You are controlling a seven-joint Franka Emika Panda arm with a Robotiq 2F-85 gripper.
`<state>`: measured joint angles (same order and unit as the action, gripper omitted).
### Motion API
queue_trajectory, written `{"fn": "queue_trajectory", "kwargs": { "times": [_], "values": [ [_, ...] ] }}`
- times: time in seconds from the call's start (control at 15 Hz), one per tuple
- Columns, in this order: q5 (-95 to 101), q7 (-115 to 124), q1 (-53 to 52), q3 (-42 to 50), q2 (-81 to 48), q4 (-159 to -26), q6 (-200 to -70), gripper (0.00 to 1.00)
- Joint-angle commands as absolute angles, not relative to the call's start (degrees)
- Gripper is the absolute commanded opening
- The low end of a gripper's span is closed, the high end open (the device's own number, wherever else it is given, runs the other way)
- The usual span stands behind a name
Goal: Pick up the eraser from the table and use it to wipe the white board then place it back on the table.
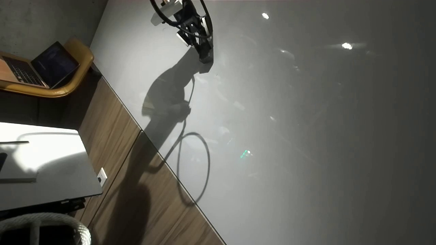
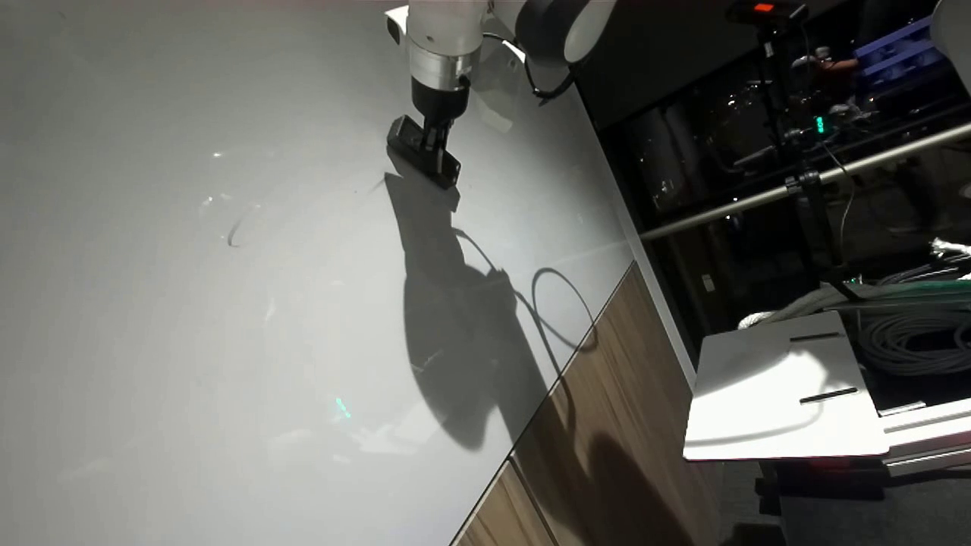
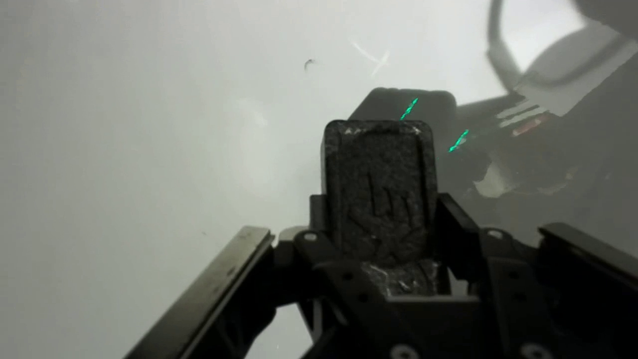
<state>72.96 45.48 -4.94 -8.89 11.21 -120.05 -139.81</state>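
Clamped between the two fingers of my gripper (image 3: 384, 214) is the eraser (image 3: 380, 169), a dark grey oblong block with its far end jutting past the fingertips. An exterior view has the eraser (image 2: 406, 135) tilted right at the surface of the white board (image 2: 227, 341), close to its own shadow; whether they touch I cannot tell. A small curved dark mark (image 3: 309, 63) shows on the glossy panel ahead in the wrist view. The table (image 1: 61, 180), a white top, lies well away from the gripper, below the board; it also shows in an exterior view as the table (image 2: 758, 379).
A brown wood-grain strip (image 1: 163, 204) borders the board's lower edge. Beyond it stand a tan chair (image 1: 76, 73) with a laptop (image 1: 51, 68). Slim dark bars (image 2: 828, 396) lie on the table. A metal rail (image 2: 758, 196) crosses the dark area beside the board.
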Motion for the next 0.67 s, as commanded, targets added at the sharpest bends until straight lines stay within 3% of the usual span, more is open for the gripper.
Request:
{"fn": "queue_trajectory", "kwargs": {
  "times": [0.0, 0.6],
  "values": [
    [76.4, 48.7, -4.6, -7.9, 12.3, -120.4, -141.8, 0.29],
    [73.0, 45.9, -7.4, -10.2, 6.6, -113.4, -140.6, 0.29]
  ]
}}
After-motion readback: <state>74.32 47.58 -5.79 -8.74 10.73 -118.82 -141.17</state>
